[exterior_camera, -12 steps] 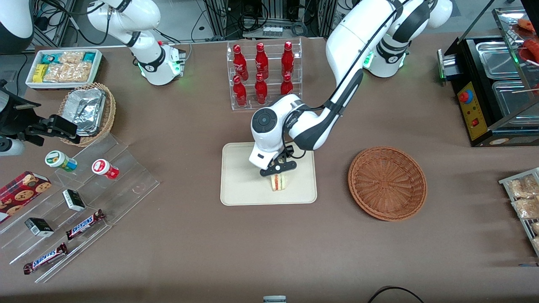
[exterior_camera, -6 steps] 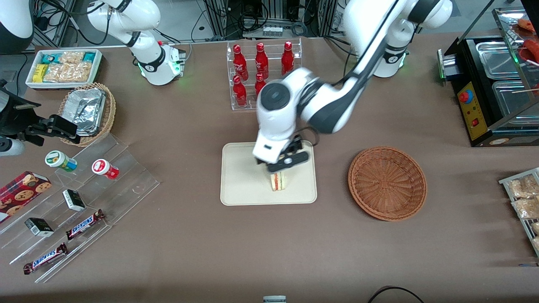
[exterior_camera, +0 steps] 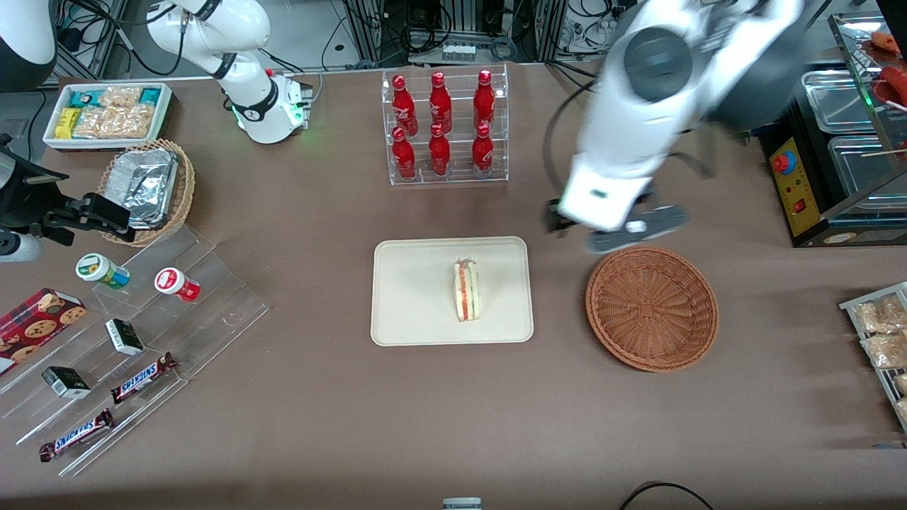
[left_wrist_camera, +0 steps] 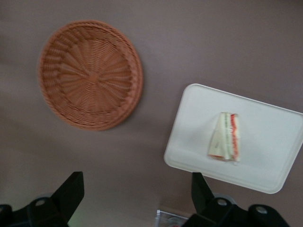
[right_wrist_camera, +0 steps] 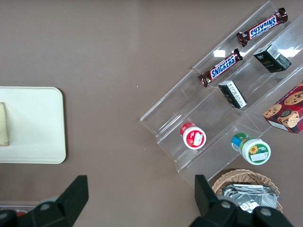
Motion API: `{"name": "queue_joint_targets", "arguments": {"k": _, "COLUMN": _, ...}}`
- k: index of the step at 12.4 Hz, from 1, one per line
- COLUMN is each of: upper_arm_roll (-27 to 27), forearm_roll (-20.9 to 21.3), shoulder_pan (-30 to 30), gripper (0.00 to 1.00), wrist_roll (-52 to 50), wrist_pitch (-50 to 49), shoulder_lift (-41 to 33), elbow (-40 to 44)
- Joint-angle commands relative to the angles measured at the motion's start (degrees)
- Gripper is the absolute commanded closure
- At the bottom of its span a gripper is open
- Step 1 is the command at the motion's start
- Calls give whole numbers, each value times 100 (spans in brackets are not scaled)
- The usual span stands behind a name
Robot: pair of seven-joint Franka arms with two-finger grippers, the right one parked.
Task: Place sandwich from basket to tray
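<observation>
Now the gripper [exterior_camera: 616,230] hangs open-fingered over brown tabletop [exterior_camera: 453,411].

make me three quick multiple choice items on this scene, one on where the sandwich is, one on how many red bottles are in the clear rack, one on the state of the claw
1. Where is the sandwich?
A. in the basket
B. on the tray
C. on the bare table

2. How many red bottles stand in the clear rack?
A. four
B. six
C. eight

3. What is the claw doing?
A. open and holding nothing
B. shut on the sandwich
C. shut on a bottle

Answers:
1 B: the sandwich lies on the tray, and the basket holds nothing.
2 B: two rows of three.
3 A: the left wrist view shows the fingers spread with nothing between them, up above the table by the basket.
</observation>
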Motion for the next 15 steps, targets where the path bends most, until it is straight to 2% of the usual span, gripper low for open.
{"name": "queue_joint_targets", "arguments": {"k": 1, "upper_arm_roll": 742, "forearm_roll": -152, "shoulder_pan": -80, "gripper": 0, "wrist_roll": 1179, "wrist_pitch": 41, "shoulder_lift": -1018, "elbow": -1026}}
{"name": "queue_joint_targets", "arguments": {"k": 3, "upper_arm_roll": 1184, "forearm_roll": -144, "shoulder_pan": -89, "gripper": 0, "wrist_roll": 1788, "wrist_pitch": -90, "shoulder_lift": -1012, "elbow": -949}}
{"name": "queue_joint_targets", "arguments": {"k": 7, "upper_arm_roll": 1571, "forearm_roll": -126, "shoulder_pan": -37, "gripper": 0, "wrist_roll": 2755, "wrist_pitch": -108, "shoulder_lift": -994, "elbow": -774}}
{"name": "queue_joint_targets", "arguments": {"k": 8, "upper_arm_roll": 101, "forearm_roll": -143, "shoulder_pan": 1669, "gripper": 0, "wrist_roll": 2844, "wrist_pitch": -126, "shoulder_lift": -916, "elbow": -555}}
{"name": "queue_joint_targets", "arguments": {"k": 10, "upper_arm_roll": -561, "forearm_roll": -144, "shoulder_pan": 2466, "gripper": 0, "wrist_roll": 2845, "wrist_pitch": -152, "shoulder_lift": -854, "elbow": -483}}
{"name": "queue_joint_targets", "arguments": {"k": 11, "upper_arm_roll": -1765, "forearm_roll": -117, "shoulder_pan": 3791, "gripper": 0, "wrist_roll": 2889, "wrist_pitch": -274, "shoulder_lift": -871, "elbow": -483}}
{"name": "queue_joint_targets", "arguments": {"k": 12, "upper_arm_roll": -2038, "forearm_roll": -109, "shoulder_pan": 4092, "gripper": 0, "wrist_roll": 3072, "wrist_pitch": -371, "shoulder_lift": -880, "elbow": -483}}
{"name": "queue_joint_targets", "arguments": {"k": 15, "upper_arm_roll": -2032, "forearm_roll": -38, "shoulder_pan": 4060, "gripper": 0, "wrist_roll": 3214, "wrist_pitch": -442, "shoulder_lift": -880, "elbow": -483}}
